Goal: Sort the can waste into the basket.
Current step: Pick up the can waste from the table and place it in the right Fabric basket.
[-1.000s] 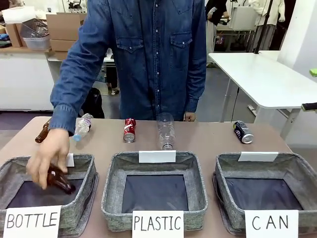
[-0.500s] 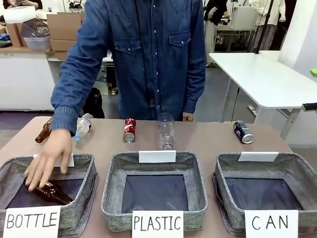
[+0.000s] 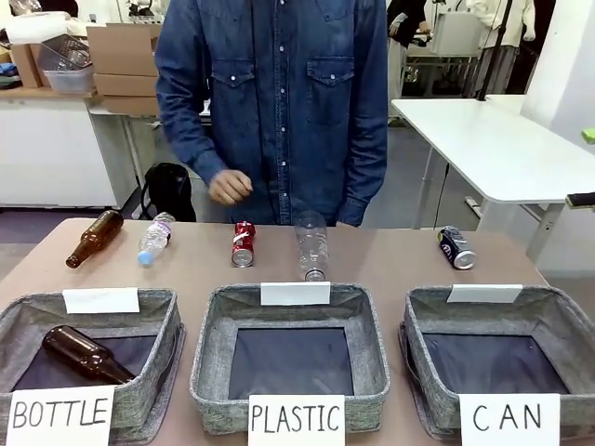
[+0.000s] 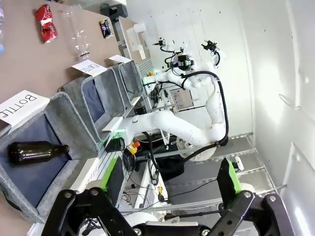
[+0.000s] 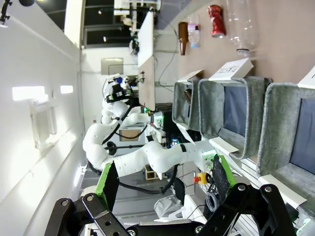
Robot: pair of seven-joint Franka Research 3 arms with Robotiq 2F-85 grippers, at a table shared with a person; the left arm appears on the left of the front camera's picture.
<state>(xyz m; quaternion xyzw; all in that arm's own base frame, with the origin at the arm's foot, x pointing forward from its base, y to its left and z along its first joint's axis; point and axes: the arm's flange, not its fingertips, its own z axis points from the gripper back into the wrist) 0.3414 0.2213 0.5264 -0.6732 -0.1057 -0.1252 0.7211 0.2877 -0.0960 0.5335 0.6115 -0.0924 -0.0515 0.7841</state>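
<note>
The red crushed can (image 3: 244, 243) lies on the brown table ahead of the middle basket. At the far right lies the black can (image 3: 456, 247), just beyond the grey CAN basket (image 3: 420, 308), which holds nothing. In the left wrist view my left gripper (image 4: 167, 196) is open and off the table, with the red can (image 4: 45, 22), the black can (image 4: 105, 28) and the CAN basket (image 4: 131, 78) far off. My right gripper (image 5: 165, 196) is open too, with the CAN basket (image 5: 275, 118) closest to it and the red can (image 5: 215, 14) beyond.
A brown bottle (image 3: 84, 353) lies in the BOTTLE basket (image 3: 165, 321). Another brown bottle (image 3: 93, 238), a small plastic bottle (image 3: 155, 238) and a clear bottle (image 3: 311, 246) lie on the table. The PLASTIC basket (image 3: 209, 367) stands in the middle. The person's hand (image 3: 229, 187) is at their waist.
The person's hand let go of the brown bottle in the BOTTLE basket and drew back to the body. The cans have not moved.
</note>
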